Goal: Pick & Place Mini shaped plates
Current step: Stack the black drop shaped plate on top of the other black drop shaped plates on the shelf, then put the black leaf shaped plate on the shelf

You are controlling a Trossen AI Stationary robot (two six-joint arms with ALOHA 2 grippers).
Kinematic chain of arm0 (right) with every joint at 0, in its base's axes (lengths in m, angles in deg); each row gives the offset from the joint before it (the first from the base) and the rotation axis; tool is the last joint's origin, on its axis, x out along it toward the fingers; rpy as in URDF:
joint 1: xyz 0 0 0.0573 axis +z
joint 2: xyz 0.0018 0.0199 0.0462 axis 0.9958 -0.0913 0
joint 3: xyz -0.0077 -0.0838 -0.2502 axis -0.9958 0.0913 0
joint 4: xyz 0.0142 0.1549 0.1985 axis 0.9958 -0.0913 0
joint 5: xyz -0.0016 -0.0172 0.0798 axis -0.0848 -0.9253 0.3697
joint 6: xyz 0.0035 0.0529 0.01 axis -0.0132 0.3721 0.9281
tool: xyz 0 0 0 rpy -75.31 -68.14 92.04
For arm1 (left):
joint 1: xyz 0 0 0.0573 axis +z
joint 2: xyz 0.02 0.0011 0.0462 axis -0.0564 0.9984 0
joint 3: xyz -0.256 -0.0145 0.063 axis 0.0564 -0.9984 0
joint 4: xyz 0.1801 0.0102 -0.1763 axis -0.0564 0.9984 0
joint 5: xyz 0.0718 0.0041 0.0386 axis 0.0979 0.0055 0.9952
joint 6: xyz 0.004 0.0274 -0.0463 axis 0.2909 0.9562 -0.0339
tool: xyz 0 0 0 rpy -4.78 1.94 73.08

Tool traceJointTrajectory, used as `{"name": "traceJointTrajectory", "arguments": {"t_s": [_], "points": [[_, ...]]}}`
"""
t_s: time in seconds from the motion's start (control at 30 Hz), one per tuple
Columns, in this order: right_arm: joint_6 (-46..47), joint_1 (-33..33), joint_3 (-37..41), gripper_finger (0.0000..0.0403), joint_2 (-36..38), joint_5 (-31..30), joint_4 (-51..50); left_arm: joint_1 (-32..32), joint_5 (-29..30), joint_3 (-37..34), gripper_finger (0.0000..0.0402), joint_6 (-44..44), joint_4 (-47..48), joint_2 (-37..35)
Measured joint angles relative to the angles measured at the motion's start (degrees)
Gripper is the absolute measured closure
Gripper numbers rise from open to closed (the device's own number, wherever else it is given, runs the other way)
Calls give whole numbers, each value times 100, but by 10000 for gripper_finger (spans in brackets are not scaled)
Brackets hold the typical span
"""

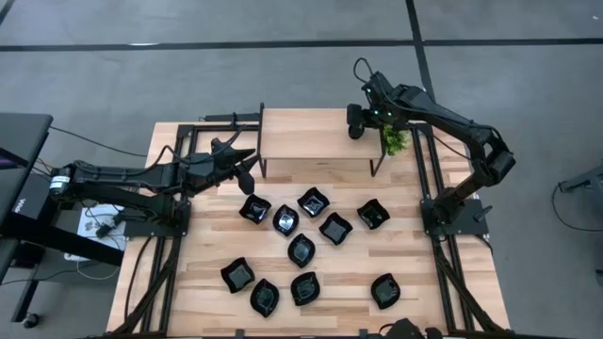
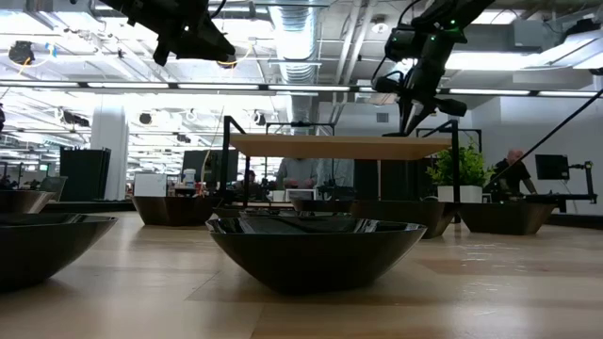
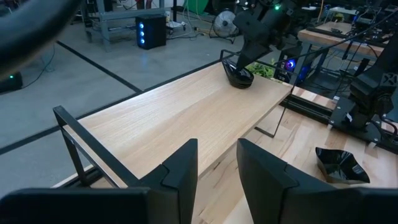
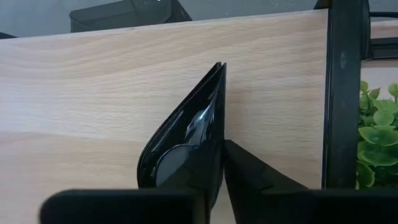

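1. A light wooden table (image 1: 207, 282) is seen from above, with a raised wooden shelf (image 1: 316, 137) on black legs standing toward twelve o'clock.
2. The right gripper (image 1: 356, 122) sits over the shelf's right end, near a small green plant (image 1: 394, 141) at the shelf's two o'clock corner.
3. Its fingers (image 4: 249, 180) pinch the rim of a teardrop plate (image 4: 186, 149), a glossy black dish. The left wrist view shows this dish (image 3: 238, 76) resting on the shelf top under the gripper. Whether the grip is firm or loosening cannot be told.
4. The left gripper (image 1: 247, 169) hangs at the table's nine o'clock side, just beside the shelf's left end. Its fingers (image 3: 180, 171) stand apart with nothing between them.
5. Ten more mini shaped plates lie on the table below the shelf, all black and glossy.
6. Toward the centre sit a wavy-edged square plate (image 1: 335, 228) and a rounded plate (image 1: 301, 250).
7. Near six o'clock lie a leaf-like plate (image 1: 265, 297) and another dish (image 1: 385, 291) toward five o'clock.
8. At table level, one bowl-like dish (image 2: 316, 250) fills the foreground.
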Motion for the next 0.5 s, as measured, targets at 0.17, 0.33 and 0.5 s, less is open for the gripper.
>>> {"name": "traceJointTrajectory", "arguments": {"t_s": [0.17,0.33,0.5], "points": [[-121,-2,0,330,2,153,72,0,0,0,289,0,0,0],[-162,-6,0,303,25,285,32,0,0,0,289,-2,-4,0],[-124,-52,1,305,218,232,-49,-4,0,0,289,-20,-17,0]]}}
